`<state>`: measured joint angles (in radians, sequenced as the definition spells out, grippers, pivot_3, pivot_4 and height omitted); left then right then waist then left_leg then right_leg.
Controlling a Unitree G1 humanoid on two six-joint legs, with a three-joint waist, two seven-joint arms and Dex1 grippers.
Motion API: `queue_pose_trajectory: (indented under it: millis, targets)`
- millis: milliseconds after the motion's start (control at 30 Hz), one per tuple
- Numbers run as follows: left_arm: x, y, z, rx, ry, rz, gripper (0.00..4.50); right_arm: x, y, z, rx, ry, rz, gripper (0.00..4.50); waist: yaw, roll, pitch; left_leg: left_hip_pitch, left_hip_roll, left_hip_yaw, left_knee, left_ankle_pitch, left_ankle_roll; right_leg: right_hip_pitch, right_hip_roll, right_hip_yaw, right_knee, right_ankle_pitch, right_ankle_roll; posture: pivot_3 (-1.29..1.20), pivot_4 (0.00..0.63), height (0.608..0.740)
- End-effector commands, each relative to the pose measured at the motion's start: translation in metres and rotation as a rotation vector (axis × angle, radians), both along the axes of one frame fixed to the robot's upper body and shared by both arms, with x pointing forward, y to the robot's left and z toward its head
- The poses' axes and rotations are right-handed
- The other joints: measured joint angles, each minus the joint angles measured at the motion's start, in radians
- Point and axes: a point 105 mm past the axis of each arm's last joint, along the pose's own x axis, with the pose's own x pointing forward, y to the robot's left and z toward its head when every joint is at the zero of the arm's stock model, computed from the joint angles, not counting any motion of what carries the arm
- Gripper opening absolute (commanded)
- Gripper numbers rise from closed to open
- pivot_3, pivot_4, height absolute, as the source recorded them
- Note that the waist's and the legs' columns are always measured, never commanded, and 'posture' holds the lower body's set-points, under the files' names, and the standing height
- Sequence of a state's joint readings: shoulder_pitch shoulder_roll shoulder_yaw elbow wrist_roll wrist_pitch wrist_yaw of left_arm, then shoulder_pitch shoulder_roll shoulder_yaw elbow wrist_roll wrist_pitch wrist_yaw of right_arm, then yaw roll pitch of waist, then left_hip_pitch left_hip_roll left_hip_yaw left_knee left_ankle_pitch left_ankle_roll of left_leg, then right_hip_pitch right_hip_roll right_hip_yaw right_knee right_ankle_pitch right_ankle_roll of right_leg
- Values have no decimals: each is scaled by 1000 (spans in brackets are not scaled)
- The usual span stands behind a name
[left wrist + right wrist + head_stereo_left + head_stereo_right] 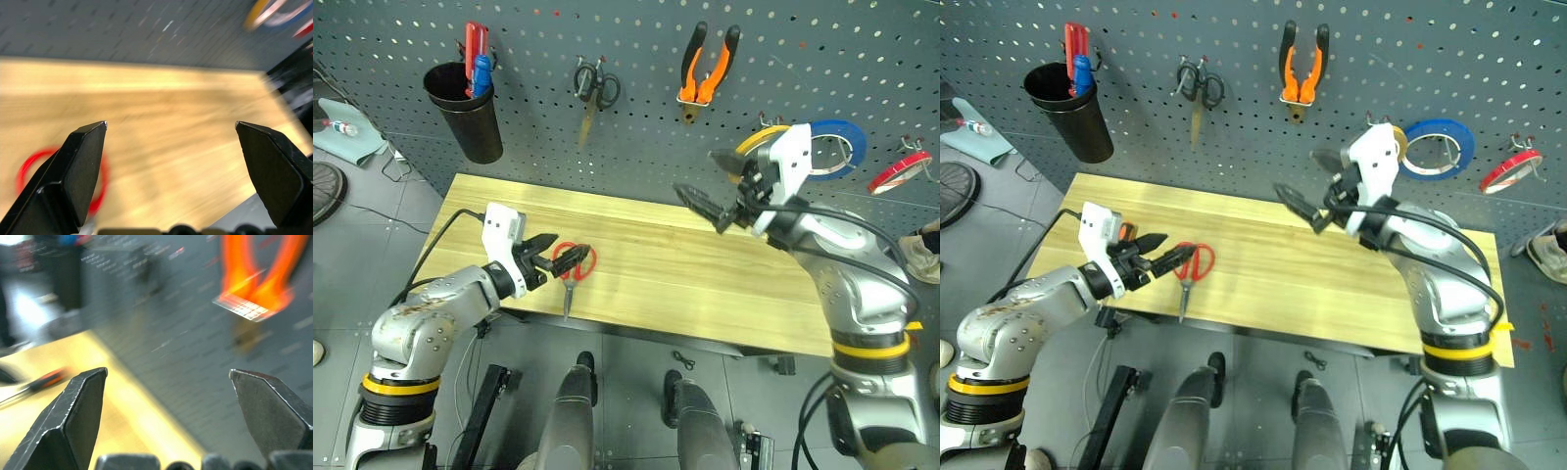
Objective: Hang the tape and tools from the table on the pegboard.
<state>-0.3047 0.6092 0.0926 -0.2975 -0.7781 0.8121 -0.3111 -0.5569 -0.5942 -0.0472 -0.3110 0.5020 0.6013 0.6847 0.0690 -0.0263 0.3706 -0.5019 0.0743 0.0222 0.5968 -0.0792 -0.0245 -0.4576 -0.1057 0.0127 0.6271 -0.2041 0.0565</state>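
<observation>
Red-handled scissors lie on the pale wood table near its front left edge, blades toward the edge. My left gripper is open well above the red handles; one red loop shows beside a finger, nothing between them. My right gripper hangs open and empty above the table's back right, in front of the pegboard. Orange-and-black pliers hang on a hook there. The yellow tape hangs behind my right hand, partly hidden.
On the pegboard hang a black cup with red and blue things in it, small black-handled scissors, a blue roll and a red roll. The scissors lie close to the table's front edge.
</observation>
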Motion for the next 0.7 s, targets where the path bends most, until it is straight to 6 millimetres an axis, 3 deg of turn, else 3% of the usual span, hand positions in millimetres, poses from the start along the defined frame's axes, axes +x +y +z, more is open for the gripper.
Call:
queue_pose_trajectory:
  millis: [33,133,267,700]
  targets:
    - [1,-5,-29,123,22,61,4500,-31,9,-17,-78,68,218,4448,-1,0,0,-1,0,0,0,0,0,0,0,0,-1,0,0,82,402,740]
    - [4,4,-58,172,85,172,4500,-43,9,-32,-168,100,335,4448,-6,0,0,-1,0,2,1,0,0,-1,0,1,-2,0,0,52,415,740]
    - [4,12,-75,203,149,285,4500,-47,6,-42,-227,123,395,4448,-19,-2,1,0,0,1,1,0,0,-2,0,1,0,0,1,43,428,740]
    - [7,5,-105,289,261,281,4500,-40,0,-69,-278,146,395,4448,-27,-4,21,0,0,1,2,0,1,-1,0,1,2,-5,5,15,485,740]
